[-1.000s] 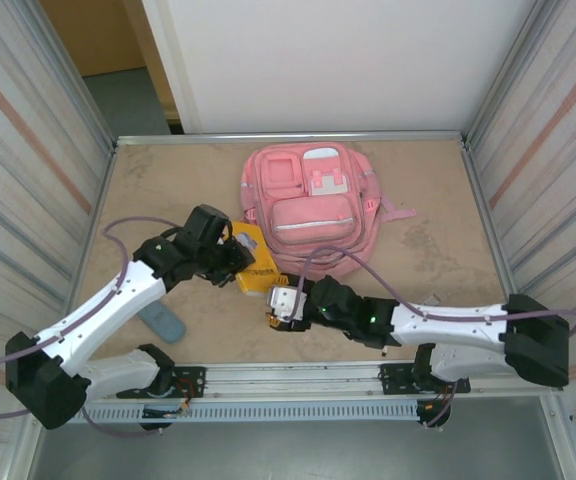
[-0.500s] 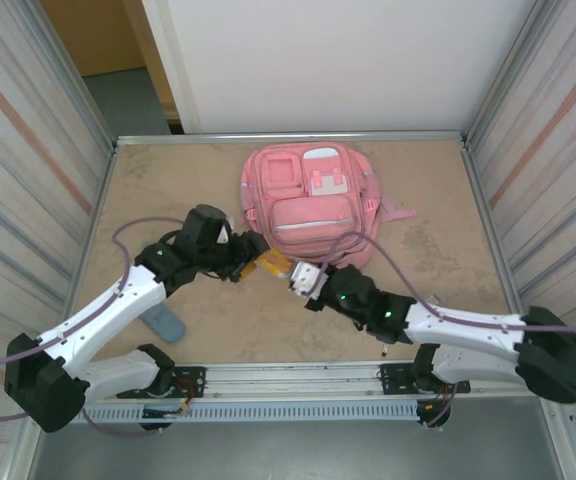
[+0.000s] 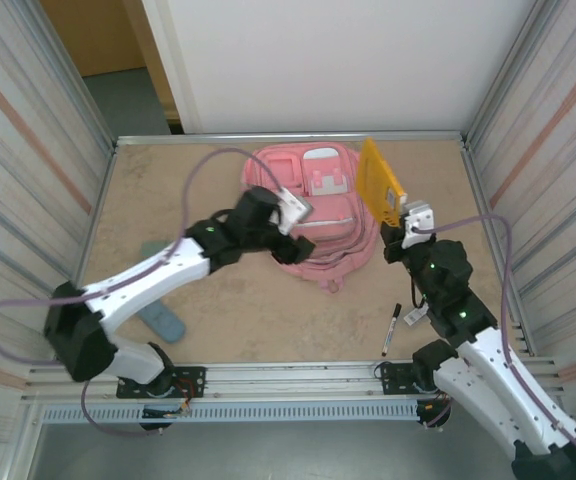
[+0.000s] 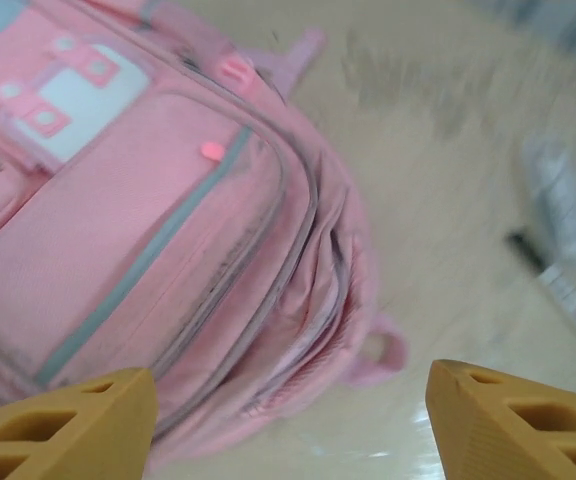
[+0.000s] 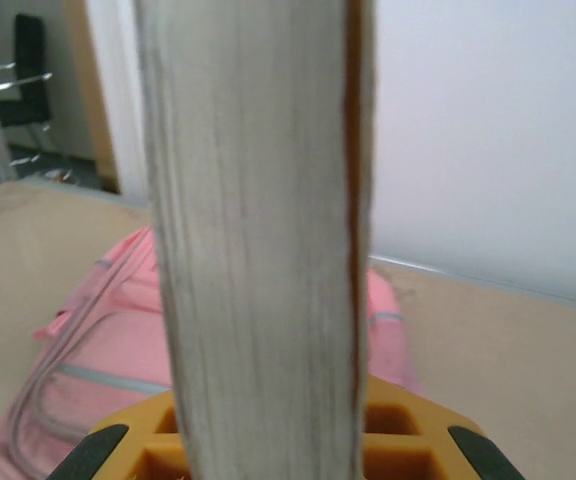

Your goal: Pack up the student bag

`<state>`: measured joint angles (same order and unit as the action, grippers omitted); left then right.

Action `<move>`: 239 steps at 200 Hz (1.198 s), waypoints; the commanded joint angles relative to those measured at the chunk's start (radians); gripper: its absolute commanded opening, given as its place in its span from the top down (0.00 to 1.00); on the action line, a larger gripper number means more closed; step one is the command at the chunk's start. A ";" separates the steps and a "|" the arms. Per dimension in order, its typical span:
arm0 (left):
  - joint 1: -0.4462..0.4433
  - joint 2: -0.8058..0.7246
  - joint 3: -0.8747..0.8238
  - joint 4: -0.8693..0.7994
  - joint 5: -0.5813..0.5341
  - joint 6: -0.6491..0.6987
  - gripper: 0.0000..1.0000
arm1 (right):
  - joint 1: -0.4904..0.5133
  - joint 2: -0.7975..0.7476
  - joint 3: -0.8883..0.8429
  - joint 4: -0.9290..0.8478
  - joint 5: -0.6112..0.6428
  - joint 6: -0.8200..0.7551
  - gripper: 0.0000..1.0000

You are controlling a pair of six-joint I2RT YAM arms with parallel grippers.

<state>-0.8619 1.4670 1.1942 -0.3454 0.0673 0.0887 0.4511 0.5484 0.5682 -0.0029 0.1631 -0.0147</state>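
Note:
The student bag (image 3: 318, 200), a big pink backpack with a white patch, lies flat at the back middle of the table. My left gripper (image 3: 296, 228) hovers over its near front pocket. In the left wrist view the left gripper (image 4: 288, 420) stands open with nothing between its orange fingertips (image 4: 68, 420), above the bag's (image 4: 148, 240) zipped edge and small loop. My right gripper (image 3: 400, 222) is shut on a yellow book (image 3: 381, 190) held upright just right of the bag. The right wrist view shows the book's page edges (image 5: 258, 230) rising from the right gripper (image 5: 268, 450), the bag (image 5: 78, 350) behind.
A black marker (image 3: 392, 330) lies on the table near the front right, blurred in the left wrist view as well (image 4: 558, 280). A blue-grey flat object (image 3: 161, 320) rests at the front left under my left arm. Metal walls (image 3: 483, 190) close in the table's sides.
The yellow book passed from my left gripper to my right, which shut on it and swung it up to the bag's right side. My left gripper opened and moved over the bag.

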 commanded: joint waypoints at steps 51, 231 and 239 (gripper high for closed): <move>0.037 0.375 0.249 -0.025 -0.141 0.493 0.31 | -0.068 -0.153 0.009 -0.086 -0.032 0.083 1.00; -0.049 0.552 0.405 0.049 -0.420 0.546 1.00 | -0.071 -0.204 -0.010 -0.205 -0.155 0.089 1.00; -0.043 0.522 0.408 0.036 -0.427 0.540 1.00 | -0.071 -0.216 -0.002 -0.226 -0.153 0.078 1.00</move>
<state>-0.9054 2.0705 1.5494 -0.2653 -0.3065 0.6403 0.3855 0.3748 0.5587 -0.2592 0.0303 0.0937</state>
